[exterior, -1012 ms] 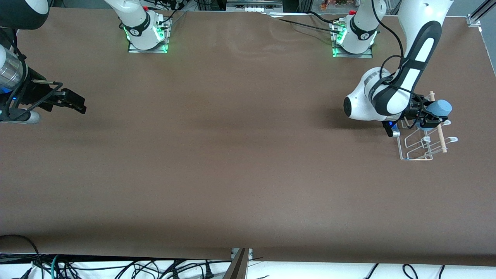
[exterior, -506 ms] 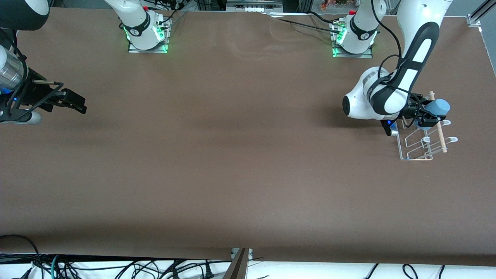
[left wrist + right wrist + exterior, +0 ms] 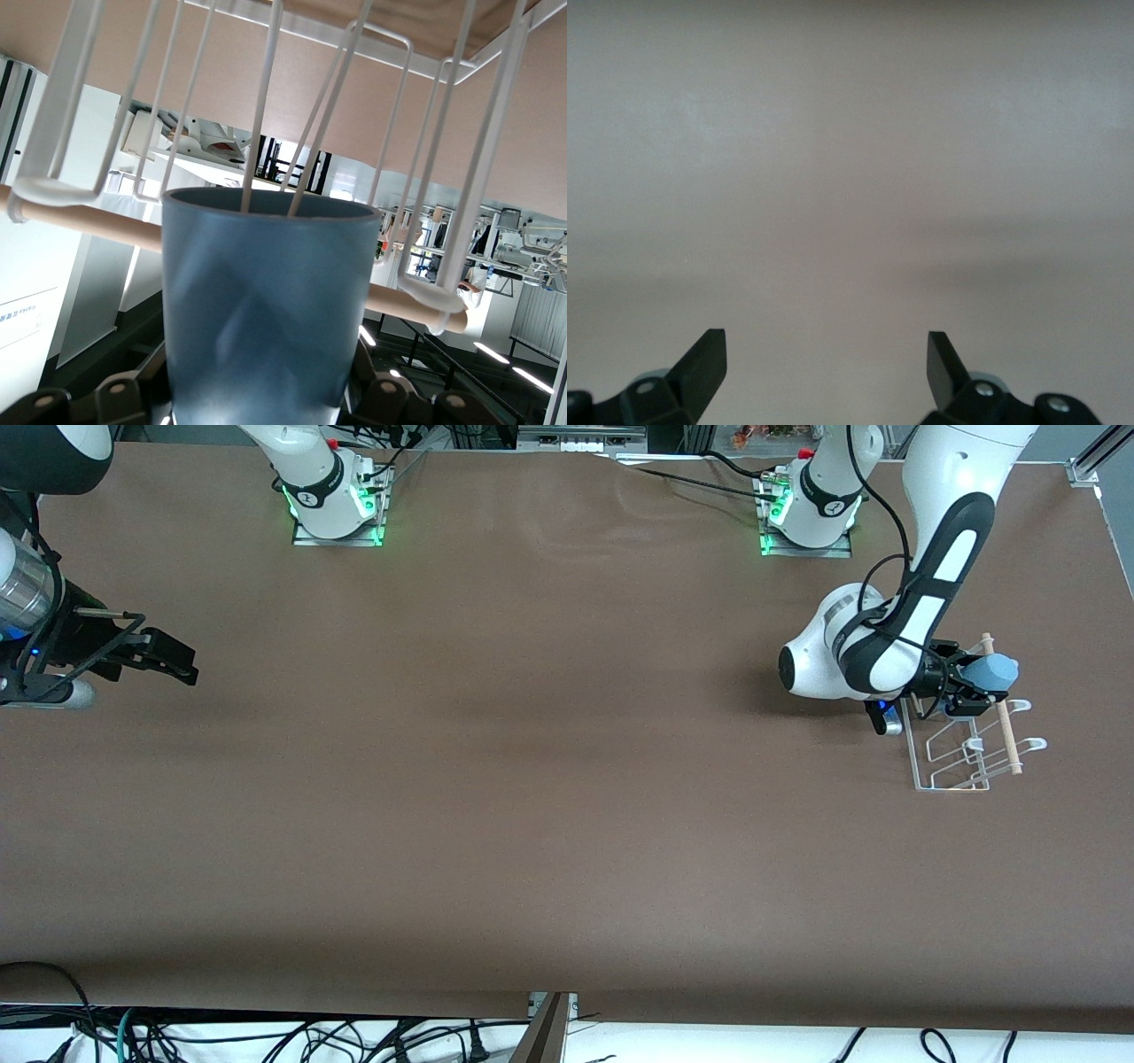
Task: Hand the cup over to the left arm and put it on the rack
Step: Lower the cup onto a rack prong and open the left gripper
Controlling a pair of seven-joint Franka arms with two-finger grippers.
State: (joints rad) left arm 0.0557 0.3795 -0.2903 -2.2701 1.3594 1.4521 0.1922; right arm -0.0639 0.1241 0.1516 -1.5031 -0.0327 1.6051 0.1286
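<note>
**Cup held at the rack by the left tool**

The left tool (image 3: 964, 687) is clamped on the cup (image 3: 994, 670), holding it over the end of the rack (image 3: 966, 755) that lies farther from the front camera. The cup is upside down, its closed base pointing up. In the left wrist view the cup (image 3: 266, 305) fills the middle, and two white prongs (image 3: 306, 106) of the rack reach into its open mouth (whether they touch the inner wall cannot be told). The pale wooden dowel (image 3: 1000, 707) runs just beside the cup in the front view. The rack stands on the brown bench (image 3: 549, 806) toward the left arm's end.

The right tool (image 3: 168, 662) waits over the bench at the right arm's end, its fingers (image 3: 704, 363) spread wide apart with nothing between them.
</note>
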